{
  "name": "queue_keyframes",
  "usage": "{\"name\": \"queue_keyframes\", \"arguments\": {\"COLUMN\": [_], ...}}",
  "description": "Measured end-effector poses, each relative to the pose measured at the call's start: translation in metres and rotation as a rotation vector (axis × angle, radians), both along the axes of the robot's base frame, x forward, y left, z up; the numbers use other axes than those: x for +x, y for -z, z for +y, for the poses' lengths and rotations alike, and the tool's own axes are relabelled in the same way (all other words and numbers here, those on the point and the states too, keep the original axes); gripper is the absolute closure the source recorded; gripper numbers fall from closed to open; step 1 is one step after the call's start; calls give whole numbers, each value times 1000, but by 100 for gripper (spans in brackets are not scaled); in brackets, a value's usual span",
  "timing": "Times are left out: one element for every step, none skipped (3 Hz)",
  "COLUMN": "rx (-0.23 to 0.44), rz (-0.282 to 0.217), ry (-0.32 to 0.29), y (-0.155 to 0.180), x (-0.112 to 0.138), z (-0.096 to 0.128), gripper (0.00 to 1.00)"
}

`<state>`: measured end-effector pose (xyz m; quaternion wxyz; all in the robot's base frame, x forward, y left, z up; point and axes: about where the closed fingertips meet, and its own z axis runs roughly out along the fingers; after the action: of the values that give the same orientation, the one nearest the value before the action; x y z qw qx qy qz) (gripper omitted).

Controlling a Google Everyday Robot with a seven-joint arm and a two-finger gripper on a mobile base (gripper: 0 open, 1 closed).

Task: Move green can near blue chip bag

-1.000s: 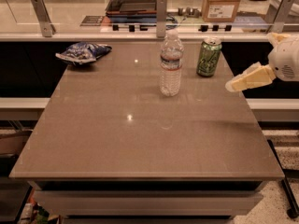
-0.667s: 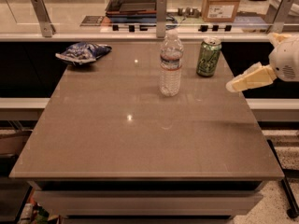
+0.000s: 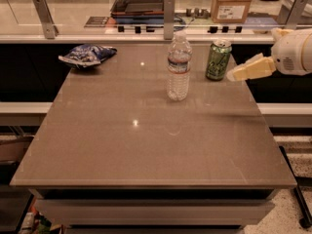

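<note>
1. The reach toward the green can (image 3: 218, 60) is under way. The gripper (image 3: 231, 75) is hovering to the right of the water bottle (image 3: 179, 67), just beyond the can and seemingly not touching it. It is open.
2. The can is standing upright just right of the bottle, while the blue chip bag (image 3: 87, 55) is lying well to the bottle's left.
3. The next move is probably calling for the gripper to enclose the can, then carry it leftward past the bottle without toppling it.
4. Compared with a second ago, the gripper is sitting closer to the can and at about the same height. The can, bottle and bag are sitting unmoved.
</note>
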<state>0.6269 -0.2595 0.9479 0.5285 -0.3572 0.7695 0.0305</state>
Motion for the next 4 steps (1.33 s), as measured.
{"name": "queue_keyframes", "arguments": {"rx": [73, 129, 187, 258], "rz": [1, 11, 6, -20], "ry": [4, -12, -34, -71], "y": [2, 10, 23, 34], "x": [26, 49, 66, 79], "z": [2, 8, 10, 13], "gripper": [0, 0, 0, 0]}}
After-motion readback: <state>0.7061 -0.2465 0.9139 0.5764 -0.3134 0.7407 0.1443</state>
